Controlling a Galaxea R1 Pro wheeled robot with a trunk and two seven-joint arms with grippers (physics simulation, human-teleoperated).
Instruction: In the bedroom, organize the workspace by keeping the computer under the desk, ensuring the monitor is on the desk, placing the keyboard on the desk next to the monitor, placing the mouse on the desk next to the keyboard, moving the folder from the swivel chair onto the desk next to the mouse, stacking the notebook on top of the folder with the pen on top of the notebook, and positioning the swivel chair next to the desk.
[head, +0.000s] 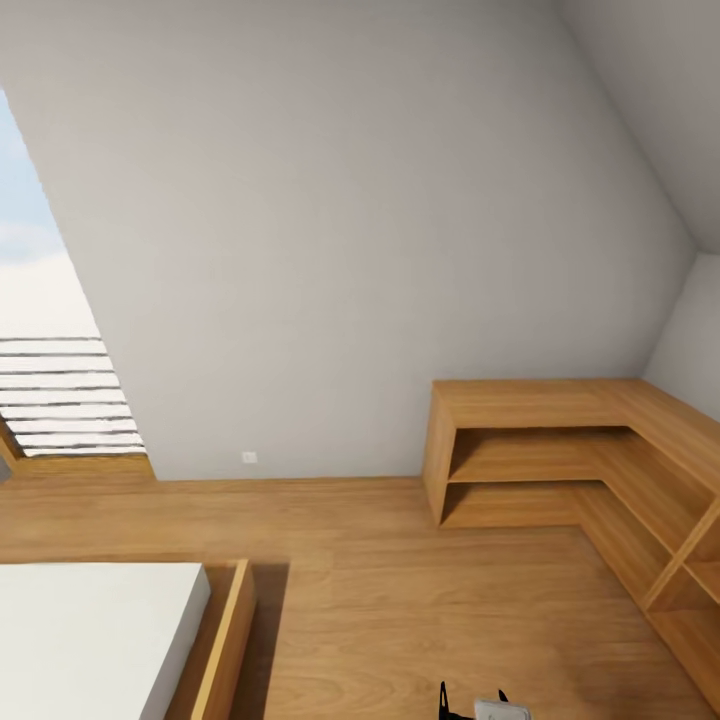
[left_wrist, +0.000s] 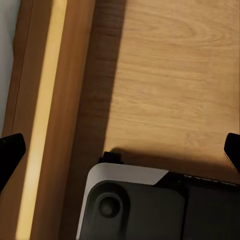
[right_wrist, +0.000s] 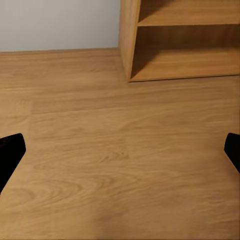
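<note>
You are facing a bare white wall (head: 350, 250) in a sloped-ceiling bedroom, and none of the workspace things are lying ahead of you: no black worktop, monitor, keyboard, folder or swivel chair. So the relation that the next move is turning on cannot be read here; which way they lie from either claw, and which arm is nearer, is still open. In my judgement you are still travelling and need to be turning the base until the black worktop comes into sight.

What you are looking at: a light-wood L-shaped open shelf unit (head: 560, 440) running along the corner at your right, a bed's white mattress (head: 90, 640) in its wooden frame (head: 225, 640) at your lower left, and wood plank floor (head: 400, 600) between them.

Your left claw (left_wrist: 120, 150) is hanging with its fingers spread wide over the floor beside the bed frame, gripping nothing. Your right claw (right_wrist: 120, 152) is likewise spread wide and empty, pointing across the floor towards the shelf unit's end.
</note>
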